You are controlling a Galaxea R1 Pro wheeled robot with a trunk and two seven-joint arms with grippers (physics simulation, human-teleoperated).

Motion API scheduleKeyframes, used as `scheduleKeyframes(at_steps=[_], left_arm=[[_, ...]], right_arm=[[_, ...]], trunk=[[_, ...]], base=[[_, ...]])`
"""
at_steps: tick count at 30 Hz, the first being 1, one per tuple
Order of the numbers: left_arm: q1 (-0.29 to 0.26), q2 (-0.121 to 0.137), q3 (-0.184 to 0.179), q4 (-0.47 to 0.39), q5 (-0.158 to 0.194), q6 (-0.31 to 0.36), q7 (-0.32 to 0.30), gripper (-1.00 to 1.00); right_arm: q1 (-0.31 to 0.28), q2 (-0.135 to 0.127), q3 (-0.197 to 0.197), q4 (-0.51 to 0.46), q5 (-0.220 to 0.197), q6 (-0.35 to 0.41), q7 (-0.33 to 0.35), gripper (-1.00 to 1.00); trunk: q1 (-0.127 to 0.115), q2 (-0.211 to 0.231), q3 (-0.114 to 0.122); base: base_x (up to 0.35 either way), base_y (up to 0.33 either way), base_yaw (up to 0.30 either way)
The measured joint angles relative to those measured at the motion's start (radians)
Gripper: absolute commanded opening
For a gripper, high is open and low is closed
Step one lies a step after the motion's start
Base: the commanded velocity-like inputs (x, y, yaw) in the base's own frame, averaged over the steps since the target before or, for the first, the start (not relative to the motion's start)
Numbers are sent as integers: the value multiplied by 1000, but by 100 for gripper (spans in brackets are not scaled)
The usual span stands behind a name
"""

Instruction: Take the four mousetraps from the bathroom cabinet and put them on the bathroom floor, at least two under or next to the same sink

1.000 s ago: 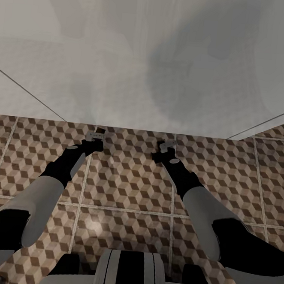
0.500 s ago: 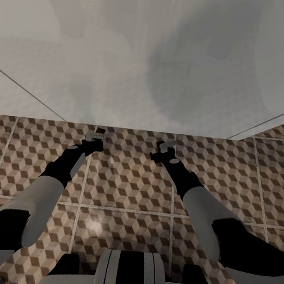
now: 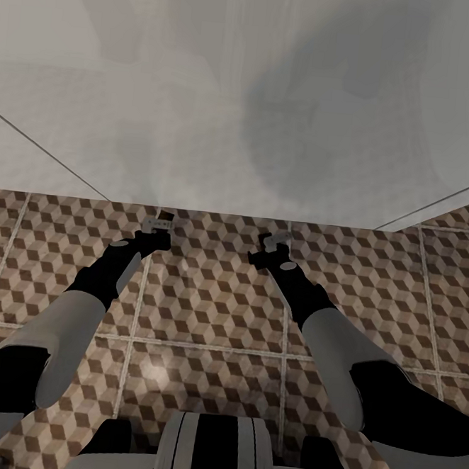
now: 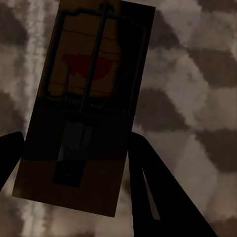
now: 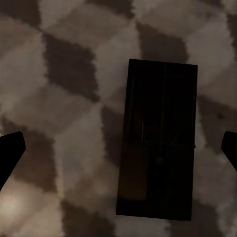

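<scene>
- Since the earliest head picture the right gripper [image 3: 271, 246] has shifted a touch toward the picture's left; over the last half second nothing has moved; the left gripper [image 3: 158, 229] has stayed put throughout.
- Right fingers [image 5: 11, 150] are spread wide, dark tips at both side edges of the right wrist view; a trap [image 5: 158, 140] lies flat on the floor [image 3: 214, 304] between them, apart from both tips; I judge it released.
- Left fingers [image 4: 158, 192] are clenched on a second trap [image 4: 86, 106], held a little tilted over the tiles; the red mark and wire bar face the camera.
- In the head view both grippers sit mid-frame, just below a white, flat-fronted body [image 3: 199, 153] filling the upper half; whether it is the sink cannot be told.
- Judgement: one trap is down on the tiles, the left one comes next; if that white body is the sink, this pair could meet the beside-the-sink condition.
</scene>
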Motion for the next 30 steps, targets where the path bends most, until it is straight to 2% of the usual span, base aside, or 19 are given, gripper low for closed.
scheduleKeyframes(at_steps=[13, 30], left_arm=[[0, 1, 1, 0, -2, 0, -1, -100], [0, 4, 3, 7, -5, 0, 0, -100]], right_arm=[[0, 0, 2, -4, 0, -3, 1, 100], [0, 0, 5, -5, 0, -43, 4, 100]], trunk=[[0, 0, 0], [0, 0, 0]], base=[[0, 0, 0], [0, 0, 0]])
